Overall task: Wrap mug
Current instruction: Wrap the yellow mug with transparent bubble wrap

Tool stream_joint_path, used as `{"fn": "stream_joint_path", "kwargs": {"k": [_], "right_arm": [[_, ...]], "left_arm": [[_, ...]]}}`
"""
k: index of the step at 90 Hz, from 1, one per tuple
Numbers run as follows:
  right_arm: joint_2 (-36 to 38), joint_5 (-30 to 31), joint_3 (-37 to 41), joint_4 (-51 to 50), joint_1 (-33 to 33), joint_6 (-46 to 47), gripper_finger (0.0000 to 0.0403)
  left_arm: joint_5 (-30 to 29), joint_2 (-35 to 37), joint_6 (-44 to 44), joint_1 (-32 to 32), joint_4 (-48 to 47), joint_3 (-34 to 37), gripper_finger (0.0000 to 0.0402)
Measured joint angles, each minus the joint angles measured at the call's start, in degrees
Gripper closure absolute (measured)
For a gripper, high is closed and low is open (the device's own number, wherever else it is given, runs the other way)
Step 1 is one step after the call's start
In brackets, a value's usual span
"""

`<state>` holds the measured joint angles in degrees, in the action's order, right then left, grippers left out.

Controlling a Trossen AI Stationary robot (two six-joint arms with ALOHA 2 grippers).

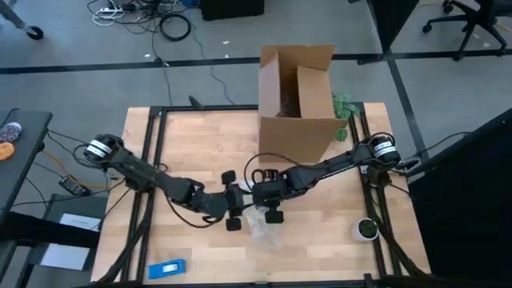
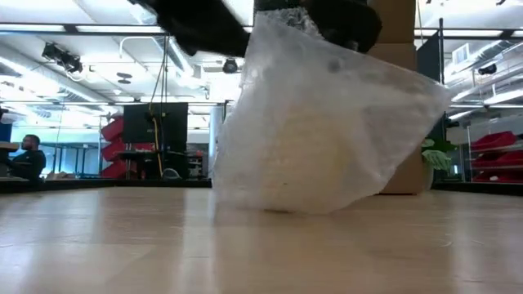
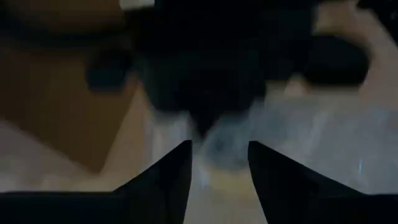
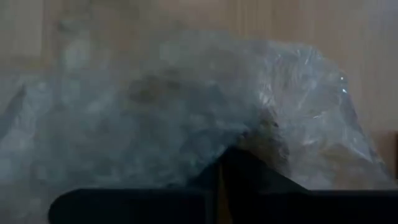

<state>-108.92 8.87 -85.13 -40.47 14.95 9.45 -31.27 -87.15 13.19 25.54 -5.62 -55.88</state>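
Both end effectors meet over the bubble wrap (image 2: 327,131). Right end effector (image 1: 272,210) pinches it; left end effector (image 3: 217,168) spread. Mug hidden. Wrapping underway; folding next.

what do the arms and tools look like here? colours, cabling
Two dark, near-black jointed arms. Each has a silver-white cylindrical joint at its base, left and right. Thin black cables loop beside the right arm. The left tool shows two dark tapered fingers.

Both grippers, left gripper (image 1: 233,211) and right gripper (image 1: 274,205), meeting over clear wrap (image 1: 259,224), just in front of the cardboard box (image 1: 298,96)
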Motion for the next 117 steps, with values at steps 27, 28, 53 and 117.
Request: {"fn": "stream_joint_path", "kwargs": {"k": [27, 28, 53, 117], "right_arm": [[0.0, 0.3, -4.8, -11.3, 2.1, 14.0, 0.0403], [0.0, 0.3, -5.0, -11.6, 2.2, 14.9, 0.0403], [0.2, -3.1, -13.0, -17.4, 5.4, 26.0, 0.0403], [3.9, 14.3, -11.9, -41.5, 6.7, 16.6, 0.0403]], "left_arm": [[-2.2, -5.7, 8.2, 5.0, 6.7, 4.0, 0.0259], [-2.4, -6.0, 8.2, 5.0, 7.5, 4.2, 0.0259], [-3.8, -9.9, 2.9, -0.3, 12.2, 5.2, 0.0259], [-4.2, 8.3, 8.2, 1.3, -13.1, 5.1, 0.0259]]}}
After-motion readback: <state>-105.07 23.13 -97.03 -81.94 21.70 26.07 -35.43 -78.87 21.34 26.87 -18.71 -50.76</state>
